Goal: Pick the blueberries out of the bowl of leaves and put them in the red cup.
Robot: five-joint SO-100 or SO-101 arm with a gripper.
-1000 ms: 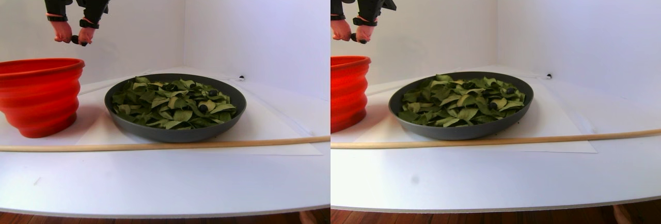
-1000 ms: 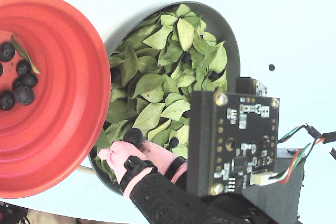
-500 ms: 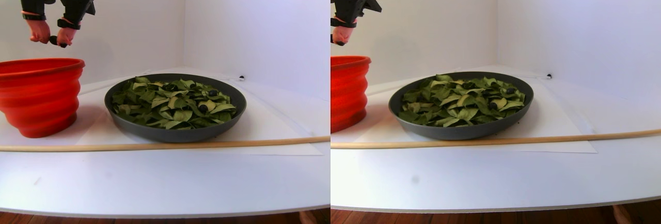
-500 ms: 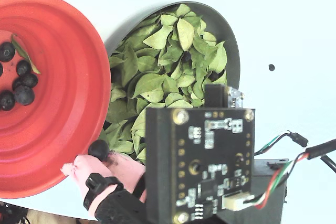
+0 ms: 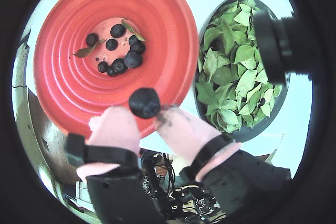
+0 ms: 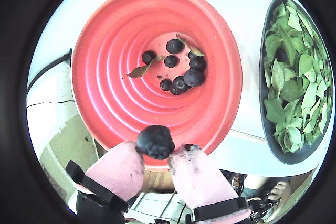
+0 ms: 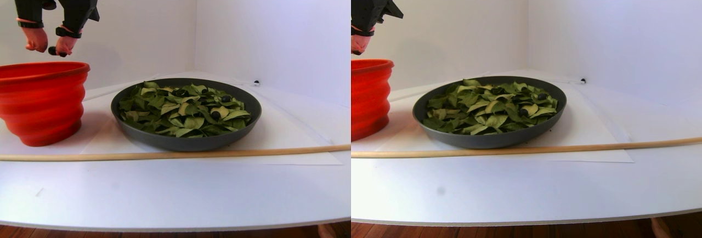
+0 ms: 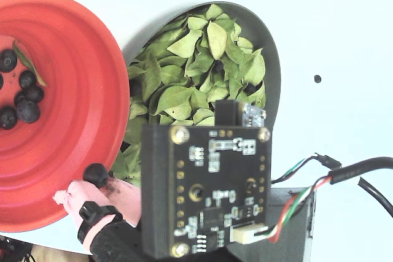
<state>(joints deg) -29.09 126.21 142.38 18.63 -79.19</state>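
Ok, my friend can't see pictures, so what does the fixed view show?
A pink-tipped end effector holds one blueberry over the near edge of the red cup, where several blueberries already lie. Beside it sits the grey bowl of green leaves.

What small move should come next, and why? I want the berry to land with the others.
Probably carry a bit further inward, then open. The gripper holds a blueberry just inside the near rim of the red cup, and the dropped blueberries lie at its centre.
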